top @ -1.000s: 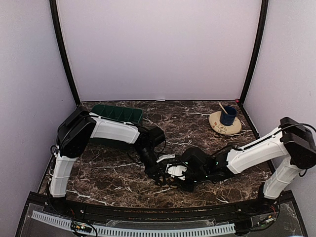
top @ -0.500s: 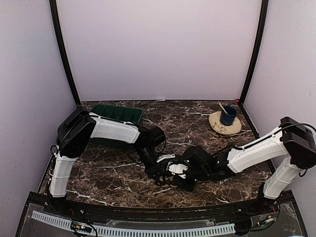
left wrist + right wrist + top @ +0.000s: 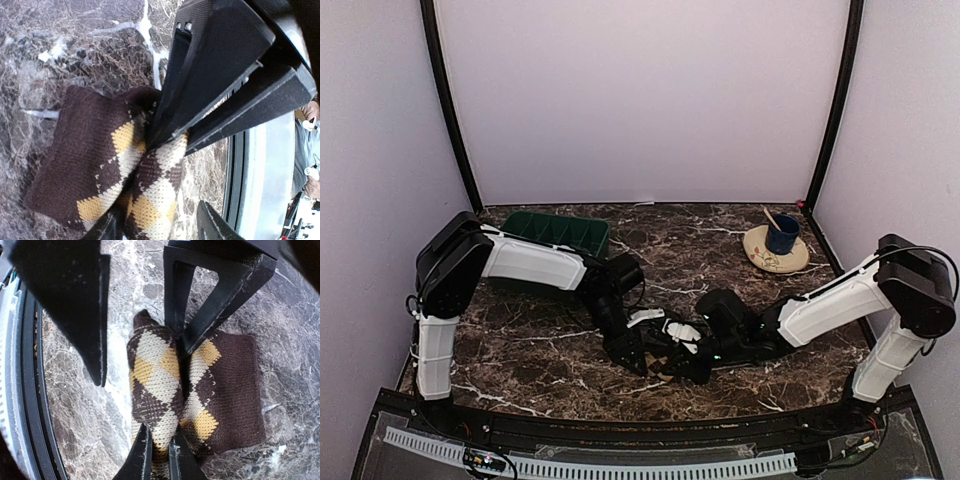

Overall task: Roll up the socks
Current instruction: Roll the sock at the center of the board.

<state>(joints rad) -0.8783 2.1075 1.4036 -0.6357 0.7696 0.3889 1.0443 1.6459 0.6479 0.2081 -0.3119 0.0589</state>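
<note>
The checkered sock lay bunched on the marble table, near the front edge and roughly midway between the 2 arms' bases. The left gripper had its 2 fingers apart at a fold at the middle of the sock. The right gripper stood with its jaws nearly shut, pinching 1 rolled hump of the fabric between both fingers. The 2 grippers met head-on over the sock. The green tray sat well apart at the back left.
</note>
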